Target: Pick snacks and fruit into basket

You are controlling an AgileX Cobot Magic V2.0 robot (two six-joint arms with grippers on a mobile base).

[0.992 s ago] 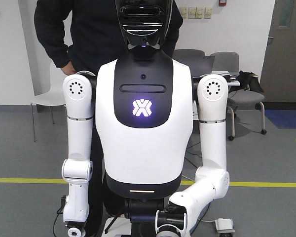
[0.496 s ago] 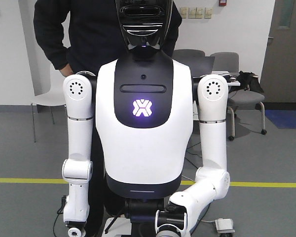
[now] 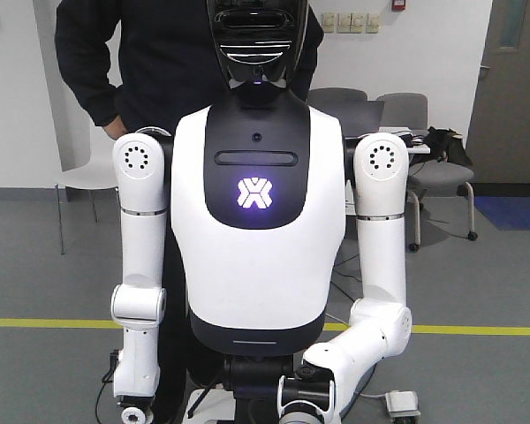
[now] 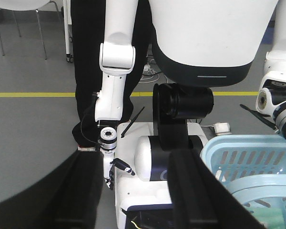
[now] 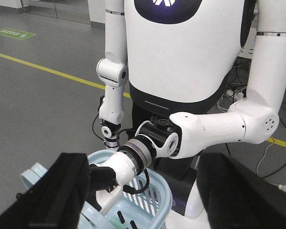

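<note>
**Exterior front-facing view.** A white humanoid robot (image 3: 256, 247) fills the centre of the frame and faces the camera. One arm, the hanging arm (image 3: 141, 265), drops straight down beside the torso. The other, the bent arm (image 3: 371, 327), folds at the elbow and runs inward to the bottom edge. A person (image 3: 159, 53) in dark clothing stands directly behind the torso. Chairs (image 3: 424, 168) stand well behind it on both sides. A yellow floor line (image 3: 35, 323) crosses the grey floor (image 3: 477, 283), which lies open on both sides of the torso.

**Left wrist-mounted view.** The left gripper (image 4: 136, 162) has its jaws spread wide, with nothing between them. Its dark fingers (image 4: 195, 191) fill the lower edge. The basket (image 4: 238, 143), light blue with slotted walls, sits at the lower right, just beside the humanoid's base (image 4: 148, 157). It is cut off by the right and bottom edges, and its contents cannot be made out. Open floor lies on the far side of the hanging arm.

**Right wrist-mounted view.** The right gripper (image 5: 143, 162) also has its jaws spread wide and grips nothing. Its fingers (image 5: 62, 191) frame the basket (image 5: 157, 200) at the bottom centre. The bent arm reaches over the basket rim. Open floor extends beyond the hanging arm.
</note>
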